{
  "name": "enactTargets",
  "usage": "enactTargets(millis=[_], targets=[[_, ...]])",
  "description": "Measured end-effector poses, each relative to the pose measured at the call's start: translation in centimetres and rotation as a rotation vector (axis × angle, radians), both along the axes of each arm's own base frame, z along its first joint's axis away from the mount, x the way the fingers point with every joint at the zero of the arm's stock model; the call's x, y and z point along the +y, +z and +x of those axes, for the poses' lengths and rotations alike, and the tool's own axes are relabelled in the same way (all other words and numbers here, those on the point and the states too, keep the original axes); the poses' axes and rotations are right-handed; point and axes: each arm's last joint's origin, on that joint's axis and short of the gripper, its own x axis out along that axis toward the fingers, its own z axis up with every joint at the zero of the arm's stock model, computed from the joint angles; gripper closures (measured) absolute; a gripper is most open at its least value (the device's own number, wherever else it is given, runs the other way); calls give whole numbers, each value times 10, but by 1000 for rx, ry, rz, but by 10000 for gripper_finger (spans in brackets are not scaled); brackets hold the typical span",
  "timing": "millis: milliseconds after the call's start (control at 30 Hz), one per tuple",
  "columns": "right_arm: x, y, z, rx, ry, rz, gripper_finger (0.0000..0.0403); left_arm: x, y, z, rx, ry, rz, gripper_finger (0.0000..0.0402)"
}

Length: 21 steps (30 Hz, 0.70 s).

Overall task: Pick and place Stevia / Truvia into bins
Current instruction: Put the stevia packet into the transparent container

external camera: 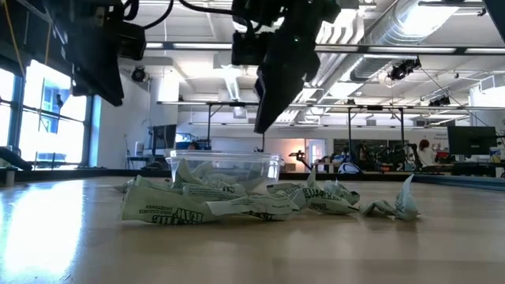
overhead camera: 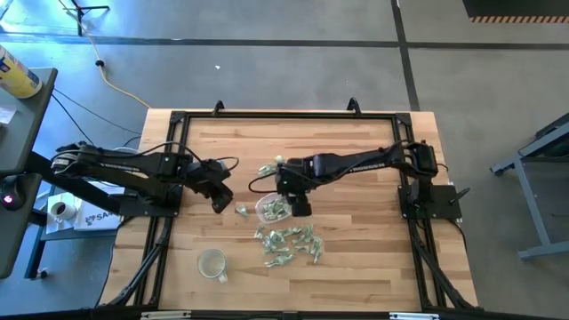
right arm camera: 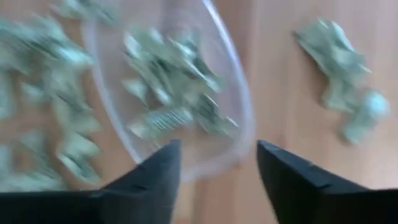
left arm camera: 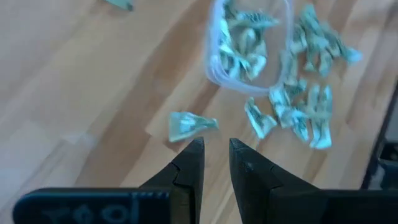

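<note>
Our right gripper (overhead camera: 300,210) hangs just above the tub (overhead camera: 272,209), jaws apart and empty, placed to drop sachets (overhead camera: 286,244) inside; several lie in it, more beside it; our left gripper (left arm camera: 215,151), slightly parted, holds nothing near a stray sachet (left arm camera: 191,125).

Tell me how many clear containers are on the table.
2. The tub sits mid-table under the right gripper, holding sachets. The round cup stands near the front edge, left of the loose sachet pile. None seems hidden.
</note>
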Motion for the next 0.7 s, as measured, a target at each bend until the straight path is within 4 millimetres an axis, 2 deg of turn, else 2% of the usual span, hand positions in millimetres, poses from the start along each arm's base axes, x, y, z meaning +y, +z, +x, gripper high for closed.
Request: enactTargets(millis=[100,200,267,533,700], targets=[[-2,8,-10,49,1,-91,145,-8,-14,7,-40,-103,35,293],[-2,18,-22,78,36,-121,106,-21,-27,14,-73,-312,195,293],[-3,21,-32,99,52,-128,90,-25,-35,18,-38,-377,279,293],[-13,19,-74,124,8,-166,75,-31,-68,42,85,-546,418,286],[-13,14,-93,119,0,-163,74,-34,-66,62,149,-592,461,226]])
